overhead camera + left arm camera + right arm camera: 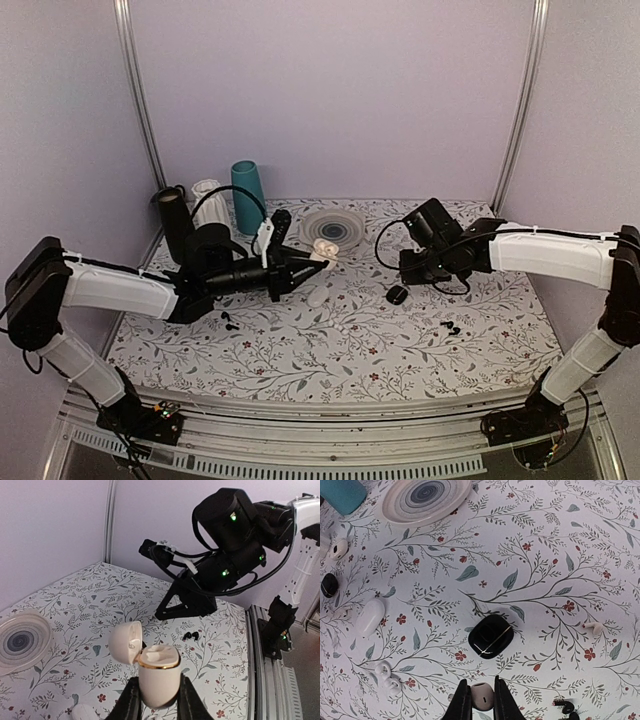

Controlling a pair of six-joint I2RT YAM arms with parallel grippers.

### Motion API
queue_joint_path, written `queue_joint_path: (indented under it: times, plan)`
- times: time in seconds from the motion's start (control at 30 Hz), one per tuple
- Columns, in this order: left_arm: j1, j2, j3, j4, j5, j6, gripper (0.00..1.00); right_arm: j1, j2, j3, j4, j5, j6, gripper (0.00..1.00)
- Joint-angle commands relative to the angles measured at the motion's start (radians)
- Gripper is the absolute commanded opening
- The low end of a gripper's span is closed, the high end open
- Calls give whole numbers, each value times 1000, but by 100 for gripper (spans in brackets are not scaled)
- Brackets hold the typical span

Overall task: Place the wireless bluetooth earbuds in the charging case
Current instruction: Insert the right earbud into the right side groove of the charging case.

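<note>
Left gripper point(159, 692) clamps the charging case point(158, 665) by its lower shell, lid open, aloft, well apart from the black case point(491, 635). Right gripper point(480, 686) pinches one earbud point(481, 697) just beside the black case. Second earbud point(592, 626) lies farther off. Judged light, glossy, slippery: grip the bulb gently.

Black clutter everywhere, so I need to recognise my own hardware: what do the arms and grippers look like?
The left arm and right arm have white tube links between black joint housings, with black cables looping at the wrists. Green lights dot the right arm's housings. The left gripper and right gripper have slim black fingers.
</note>
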Motion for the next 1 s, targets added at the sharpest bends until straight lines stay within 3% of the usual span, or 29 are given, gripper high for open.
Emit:
queue_joint_path:
  times: [0.0,0.6,0.97]
  plan:
    - [-27,28,39,55,-28,-3,0,52,-40,84,-84,82,-18,12]
    - [-31,108,94,75,-5,-57,0,199,-58,298,-156,187,-96,12]
    - [-29,123,100,132,107,-85,0,356,0,421,-140,314,-257,13]
